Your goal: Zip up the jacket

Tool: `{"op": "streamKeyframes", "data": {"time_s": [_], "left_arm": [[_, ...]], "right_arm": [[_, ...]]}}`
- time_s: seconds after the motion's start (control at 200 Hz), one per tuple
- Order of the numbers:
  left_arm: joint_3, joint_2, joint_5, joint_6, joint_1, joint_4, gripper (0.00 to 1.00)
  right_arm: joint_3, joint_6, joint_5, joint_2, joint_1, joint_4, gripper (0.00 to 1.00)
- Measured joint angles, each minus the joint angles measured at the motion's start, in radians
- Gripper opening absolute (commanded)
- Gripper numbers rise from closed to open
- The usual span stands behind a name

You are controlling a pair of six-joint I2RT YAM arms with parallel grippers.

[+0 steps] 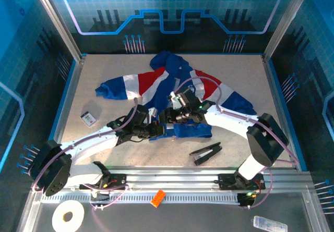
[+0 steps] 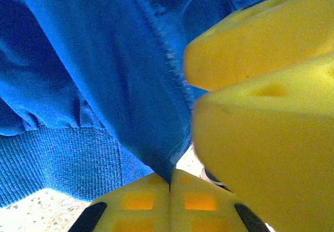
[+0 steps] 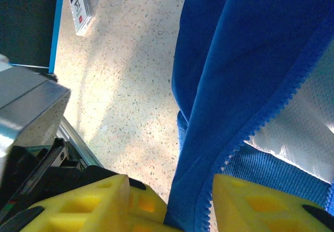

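The jacket (image 1: 180, 86) lies spread on the table, royal blue with red and white bands. Both grippers meet at its lower hem. My left gripper (image 1: 158, 131) is shut on a fold of the blue front edge (image 2: 169, 182), next to the zipper teeth (image 2: 169, 60). In the left wrist view the right gripper's yellow fingers (image 2: 261, 60) loom close on the right. My right gripper (image 1: 175, 118) has its jaws apart, and the jacket's toothed zipper edge (image 3: 245, 138) runs down through the gap (image 3: 172, 190). The white mesh lining (image 3: 302, 127) shows beside it.
A small white card (image 1: 88, 118) lies on the table's left, also in the right wrist view (image 3: 81, 8). A black clip-like tool (image 1: 206, 153) lies in front of the hem's right end. A white tape roll (image 1: 69, 216) and an orange piece (image 1: 157, 197) sit by the arm bases.
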Motion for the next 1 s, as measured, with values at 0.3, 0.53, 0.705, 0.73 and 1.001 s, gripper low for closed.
{"op": "streamKeyframes", "data": {"time_s": [0.3, 0.53, 0.705, 0.73, 1.001], "left_arm": [[-0.01, -0.019, 0.015, 0.004, 0.009, 0.0, 0.0], [-0.017, -0.048, 0.015, 0.003, 0.024, 0.0, 0.0], [-0.032, -0.08, 0.015, 0.003, 0.033, -0.001, 0.0], [-0.035, -0.084, 0.015, 0.003, 0.033, -0.002, 0.0], [-0.049, -0.108, 0.013, 0.018, 0.037, -0.016, 0.16]], "right_arm": [[-0.034, 0.014, -0.001, 0.012, -0.001, 0.021, 0.51], [-0.043, 0.0, 0.054, -0.039, 0.0, -0.021, 0.54], [-0.051, 0.023, 0.051, -0.038, 0.019, 0.013, 0.53], [-0.054, 0.028, 0.053, -0.038, 0.025, 0.022, 0.52], [-0.077, 0.067, 0.039, -0.037, 0.05, 0.096, 0.0]]}}
